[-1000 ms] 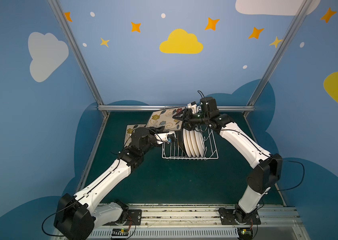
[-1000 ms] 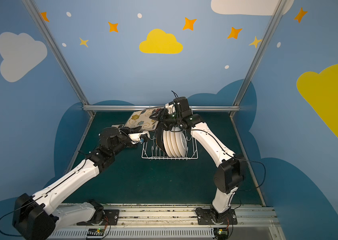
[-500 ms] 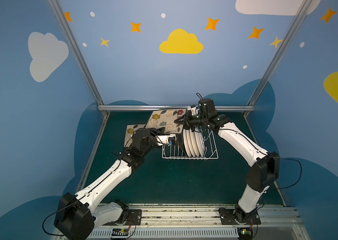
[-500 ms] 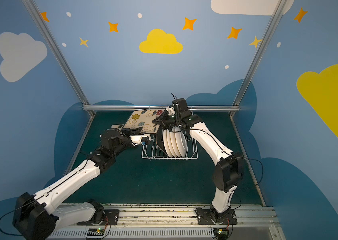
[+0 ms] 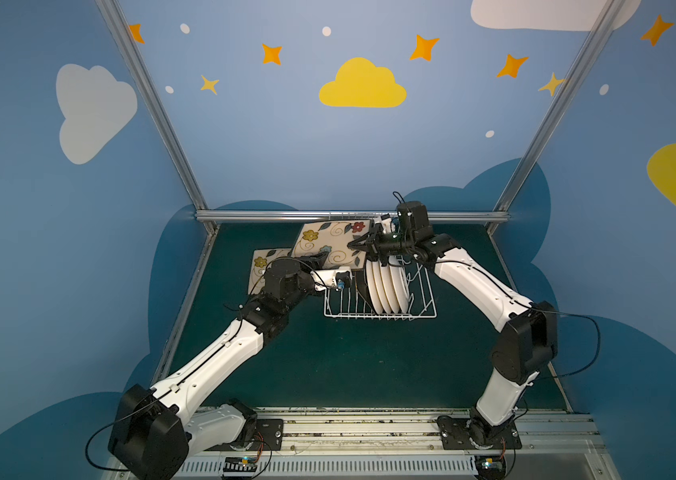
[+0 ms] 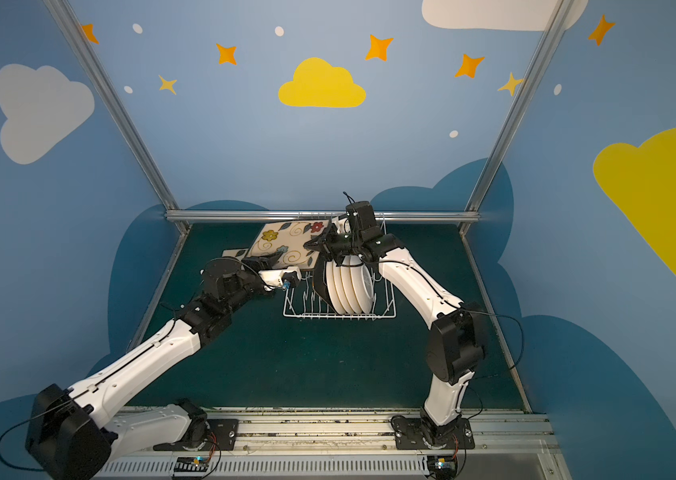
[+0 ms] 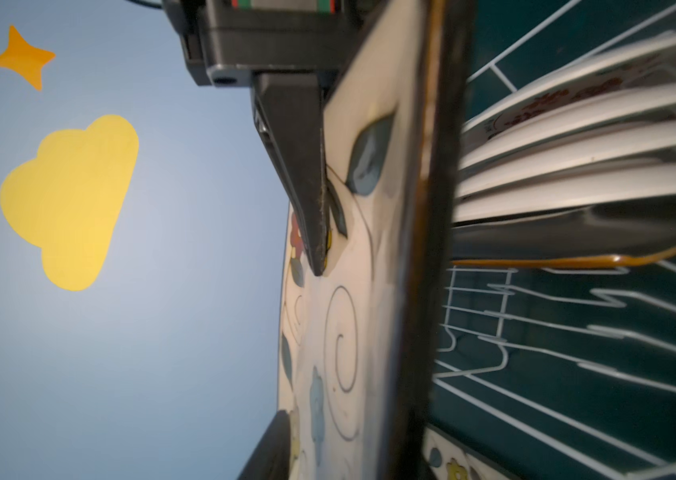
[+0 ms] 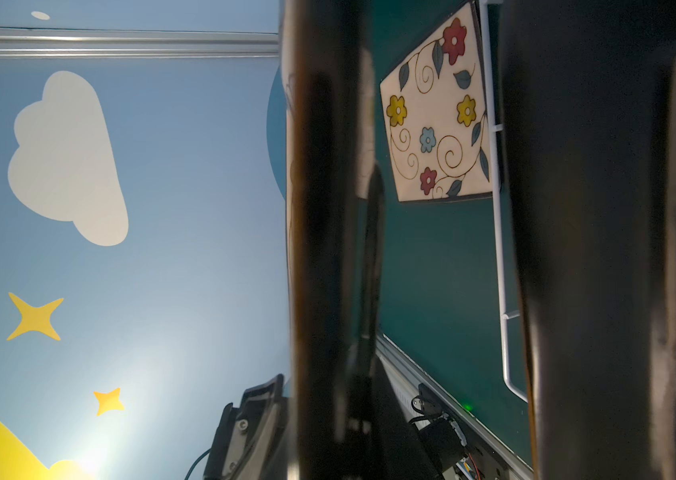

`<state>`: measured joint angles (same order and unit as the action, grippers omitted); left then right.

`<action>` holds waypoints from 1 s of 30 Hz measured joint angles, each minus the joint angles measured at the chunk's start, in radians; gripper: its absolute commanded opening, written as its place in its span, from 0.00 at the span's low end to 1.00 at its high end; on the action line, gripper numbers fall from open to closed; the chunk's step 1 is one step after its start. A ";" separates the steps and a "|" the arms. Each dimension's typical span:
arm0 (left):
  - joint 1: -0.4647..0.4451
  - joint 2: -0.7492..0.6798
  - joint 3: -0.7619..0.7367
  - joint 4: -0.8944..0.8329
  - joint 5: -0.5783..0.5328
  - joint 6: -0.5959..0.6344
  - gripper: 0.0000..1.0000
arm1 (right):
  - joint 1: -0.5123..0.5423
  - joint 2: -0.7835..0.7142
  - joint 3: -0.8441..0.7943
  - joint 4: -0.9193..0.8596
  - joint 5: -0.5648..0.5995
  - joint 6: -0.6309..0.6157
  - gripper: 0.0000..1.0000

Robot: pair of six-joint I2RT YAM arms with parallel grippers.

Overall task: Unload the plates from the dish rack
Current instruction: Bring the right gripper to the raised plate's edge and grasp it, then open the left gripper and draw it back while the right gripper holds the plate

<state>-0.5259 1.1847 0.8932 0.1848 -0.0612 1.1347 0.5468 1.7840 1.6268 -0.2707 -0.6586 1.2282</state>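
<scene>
A square floral plate [image 5: 330, 243] [image 6: 286, 245] hangs tilted above the table, left of the dish rack [image 5: 423, 307] [image 6: 298, 307]. My right gripper [image 5: 363, 245] [image 8: 311, 428] is shut on its right edge. My left gripper [image 5: 323, 259] straddles its near-left edge, and one finger [image 7: 269, 449] lies against the face. Its other finger is hidden, so I cannot tell its grip. Several round white plates [image 5: 388, 286] [image 6: 348, 286] stand in the rack behind a black-backed square plate [image 6: 319, 282]. Another floral plate [image 5: 263, 266] [image 8: 436, 120] lies flat on the table.
The green table [image 5: 369, 365] is fenced by a metal rail [image 5: 352, 216] at the back and blue walls at the sides. The rack's left rows of tines [image 7: 577, 332] hold nothing. Both arms reach in over the table's back half.
My right gripper came in from the right and shut on the held plate's right edge. The plate and the left arm have barely moved.
</scene>
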 measured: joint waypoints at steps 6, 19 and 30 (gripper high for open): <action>-0.001 0.002 0.000 0.047 -0.016 -0.012 0.98 | -0.012 0.000 -0.048 0.044 -0.005 0.026 0.00; 0.009 -0.068 0.000 0.024 -0.021 -0.096 0.99 | -0.092 0.000 -0.096 0.155 0.013 0.052 0.00; 0.163 -0.236 0.000 -0.145 0.101 -0.451 1.00 | -0.152 -0.018 -0.119 0.178 0.051 0.027 0.00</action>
<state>-0.3634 0.9485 0.8936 0.0402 0.0395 0.6838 0.3946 1.7664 1.5082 -0.0925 -0.6071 1.2556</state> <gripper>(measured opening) 0.996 0.162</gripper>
